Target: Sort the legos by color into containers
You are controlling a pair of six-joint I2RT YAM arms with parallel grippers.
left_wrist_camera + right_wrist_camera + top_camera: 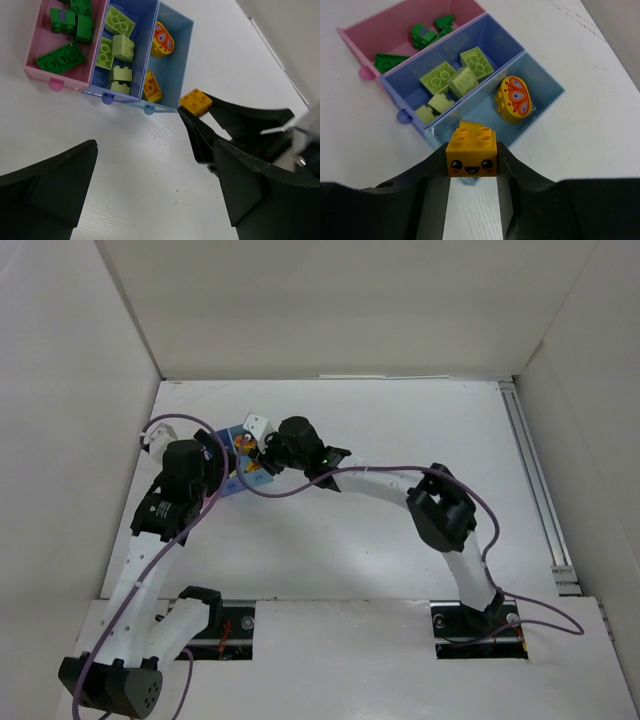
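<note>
My right gripper (471, 160) is shut on an orange brick with a smiling face (471, 153), held just above the near wall of the light blue box (547, 102). That box holds a rounded orange piece with a printed pattern (514, 99) and another orange piece (151, 86). The darker blue middle box (495, 37) holds several light green bricks (437, 80). The pink box (395, 25) holds several dark green bricks (422, 35). My left gripper (155, 185) is open and empty above bare table, near the boxes (105, 55). In the left wrist view the held brick (196, 101) shows between the right fingers.
White walls enclose the table on the left, back and right. A metal rail (535, 480) runs along the right side. Purple cables (380, 472) loop over both arms. In the top view both arms crowd over the boxes (238, 445) at the back left.
</note>
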